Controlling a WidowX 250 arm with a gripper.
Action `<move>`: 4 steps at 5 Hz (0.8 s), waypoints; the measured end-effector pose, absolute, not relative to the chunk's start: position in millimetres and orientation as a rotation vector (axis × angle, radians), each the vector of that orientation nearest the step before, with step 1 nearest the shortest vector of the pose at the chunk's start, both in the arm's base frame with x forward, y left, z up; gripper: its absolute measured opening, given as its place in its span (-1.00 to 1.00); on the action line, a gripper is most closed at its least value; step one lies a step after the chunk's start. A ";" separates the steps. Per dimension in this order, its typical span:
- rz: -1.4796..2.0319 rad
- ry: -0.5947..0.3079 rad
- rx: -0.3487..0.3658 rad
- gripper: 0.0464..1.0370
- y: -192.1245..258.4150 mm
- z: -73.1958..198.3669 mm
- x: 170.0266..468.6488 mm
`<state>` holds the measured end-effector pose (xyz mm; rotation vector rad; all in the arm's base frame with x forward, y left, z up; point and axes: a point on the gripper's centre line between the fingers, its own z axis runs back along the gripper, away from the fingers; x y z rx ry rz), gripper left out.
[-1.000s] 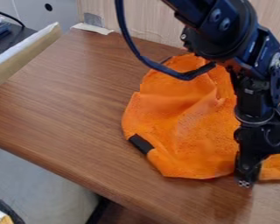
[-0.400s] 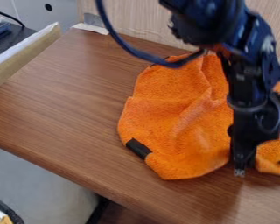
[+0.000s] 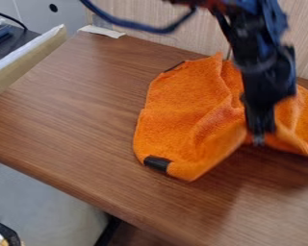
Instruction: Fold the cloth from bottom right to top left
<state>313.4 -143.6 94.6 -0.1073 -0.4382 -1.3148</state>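
Note:
The black gripper (image 3: pixel 259 139) hangs at the right of the view, pointing down, its tip shut on the near edge of the orange cloth (image 3: pixel 177 115). From that pinched spot the cloth rises in folds on both sides, and a shadow lies on the table below it. A black patch marks the cloth's lower left corner, and a dark patch shows at its right side by the view's edge. The cloth's upper part behind the arm is partly hidden.
The brown wooden table (image 3: pixel 73 110) has its front edge running from the left down to the lower middle. A pale wall panel (image 3: pixel 163 24) stands behind it, with a ledge (image 3: pixel 28 60) at the upper left.
The gripper has moved up and slightly left in the view, drawing the cloth's near edge with it. The cloth's lower left part has shifted, and its folds have deepened.

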 end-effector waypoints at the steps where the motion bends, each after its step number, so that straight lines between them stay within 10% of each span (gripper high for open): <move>1: -1.204 -0.500 -0.100 -0.97 -117.2 108.9 336.4; 4: -0.998 -0.455 -0.088 -0.97 -42.8 84.1 390.8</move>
